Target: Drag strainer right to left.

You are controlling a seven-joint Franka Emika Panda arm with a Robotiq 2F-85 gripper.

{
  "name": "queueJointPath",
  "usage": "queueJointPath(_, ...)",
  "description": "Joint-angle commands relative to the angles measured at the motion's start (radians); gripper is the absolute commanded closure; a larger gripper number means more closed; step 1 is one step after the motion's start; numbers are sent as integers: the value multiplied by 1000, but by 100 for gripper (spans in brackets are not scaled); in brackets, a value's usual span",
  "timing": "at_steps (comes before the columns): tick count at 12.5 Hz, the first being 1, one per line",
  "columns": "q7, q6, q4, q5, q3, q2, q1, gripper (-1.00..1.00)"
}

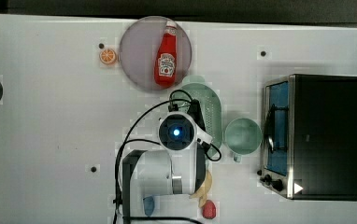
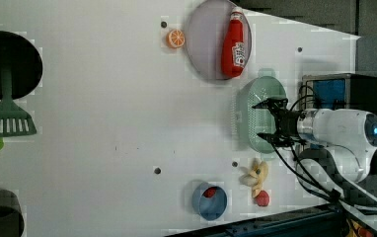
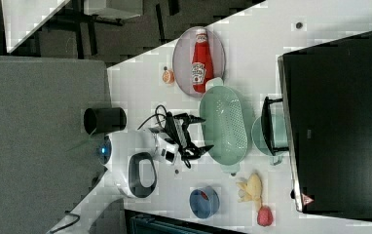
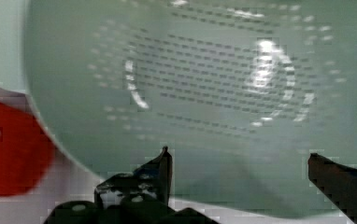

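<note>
The strainer (image 1: 210, 108) is a pale mint-green oval colander with rows of small holes. It lies on the white table between the grey plate and the round mint cup (image 1: 243, 136). It also shows in the left view (image 2: 261, 98), the right view (image 3: 225, 124) and close up in the wrist view (image 4: 214, 84). My gripper (image 2: 261, 119) hangs over the strainer's long side nearest the arm, open wide, with nothing between its fingers. The right view shows the gripper (image 3: 207, 132) at the strainer's rim. In the wrist view the gripper (image 4: 239, 156) has its black fingertips just inside that rim.
A ketchup bottle (image 1: 166, 57) lies on a grey plate (image 1: 137, 51) beside the strainer's far end, with an orange slice (image 1: 107, 56) nearby. A toaster oven (image 1: 314, 135) stands past the cup. A banana (image 2: 255, 177), a red fruit (image 2: 261, 198) and a blue bowl (image 2: 209, 201) sit near the arm's base.
</note>
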Motion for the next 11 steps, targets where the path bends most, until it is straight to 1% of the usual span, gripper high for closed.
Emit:
queueJointPath(1,115,98,-13,4,-9,99,-3,-100)
queueJointPath(5,138,187,-14,13,-2,181,5,-100)
queueJointPath(8,203,191,-13,17,14,191,29,-100)
queueJointPath(11,265,191,-7,17,26,195,67,-100)
